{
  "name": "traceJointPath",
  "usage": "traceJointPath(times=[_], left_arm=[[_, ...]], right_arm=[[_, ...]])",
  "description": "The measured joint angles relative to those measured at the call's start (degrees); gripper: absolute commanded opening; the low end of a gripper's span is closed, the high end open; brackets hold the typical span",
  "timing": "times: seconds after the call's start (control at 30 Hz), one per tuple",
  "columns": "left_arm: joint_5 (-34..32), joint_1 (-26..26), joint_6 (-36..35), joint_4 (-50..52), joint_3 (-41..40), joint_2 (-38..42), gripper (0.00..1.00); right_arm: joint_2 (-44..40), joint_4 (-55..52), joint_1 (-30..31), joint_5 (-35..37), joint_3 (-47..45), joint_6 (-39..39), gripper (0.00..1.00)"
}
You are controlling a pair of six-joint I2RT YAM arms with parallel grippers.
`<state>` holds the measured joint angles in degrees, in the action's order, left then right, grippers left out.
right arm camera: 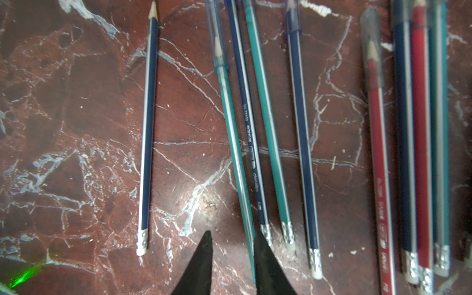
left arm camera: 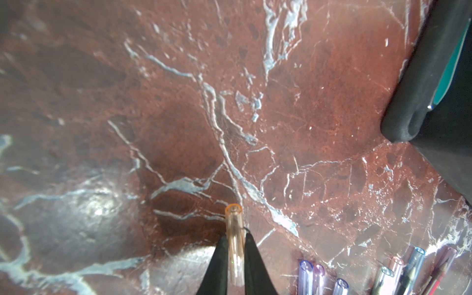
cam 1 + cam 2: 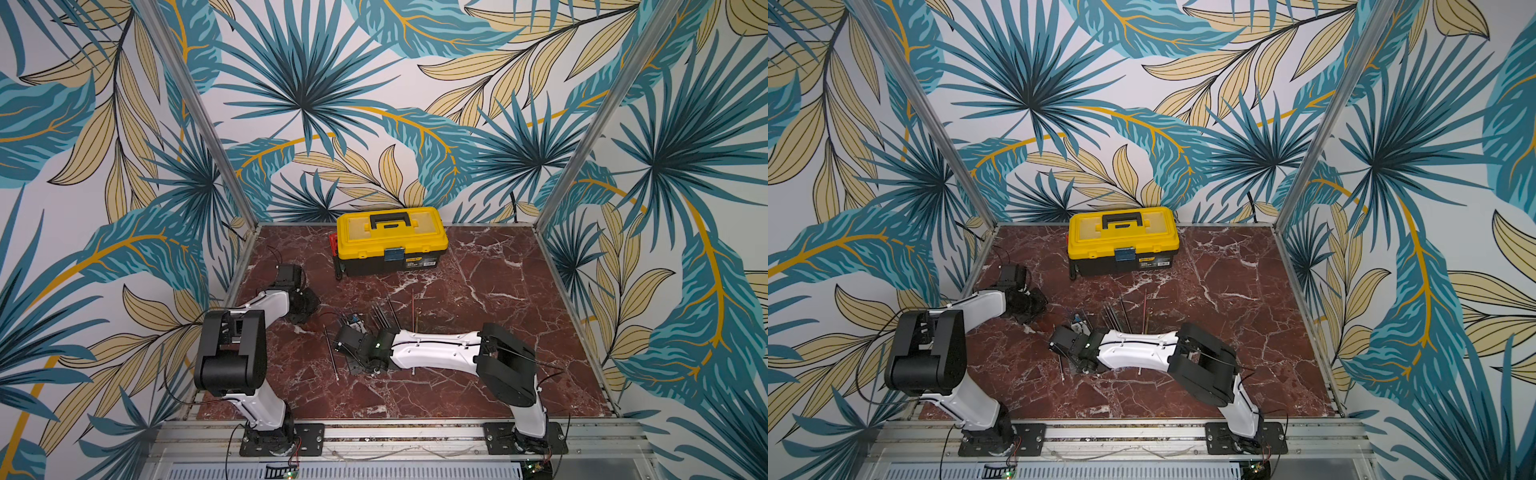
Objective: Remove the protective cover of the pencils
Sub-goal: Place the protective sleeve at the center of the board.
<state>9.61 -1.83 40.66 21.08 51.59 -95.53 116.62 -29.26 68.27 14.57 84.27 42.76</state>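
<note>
Several pencils [image 1: 265, 122], blue, teal and red, lie side by side on the marble, most with a translucent protective cover [image 1: 217, 35] on the tip. One bare blue pencil [image 1: 148, 132] lies apart; in a top view it shows left of the right arm [image 3: 331, 353]. My right gripper [image 1: 233, 233] is open at the eraser ends, low over the marble. A teal pencil [image 1: 237, 163] runs between its jaws against one finger. My left gripper [image 2: 236, 235] is shut on an orange-tinted cover [image 2: 234, 245]. Several loose covers [image 2: 306, 275] lie beside it.
A shut yellow and black toolbox [image 3: 390, 241] stands at the back middle of the marble table [image 3: 464, 316]. The left arm [image 3: 270, 301] reaches along the left wall. The right arm [image 3: 436, 353] lies across the front middle, over part of the pencil row.
</note>
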Motion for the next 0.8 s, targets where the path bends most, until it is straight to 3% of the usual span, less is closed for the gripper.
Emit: traceJointPath(times=[0.8], left_arm=[[0.0,0.0,0.0,0.0,0.0,0.4,0.19]], right_arm=[[4.4,-1.9,0.0,-0.9,2.5,-0.2,0.24]])
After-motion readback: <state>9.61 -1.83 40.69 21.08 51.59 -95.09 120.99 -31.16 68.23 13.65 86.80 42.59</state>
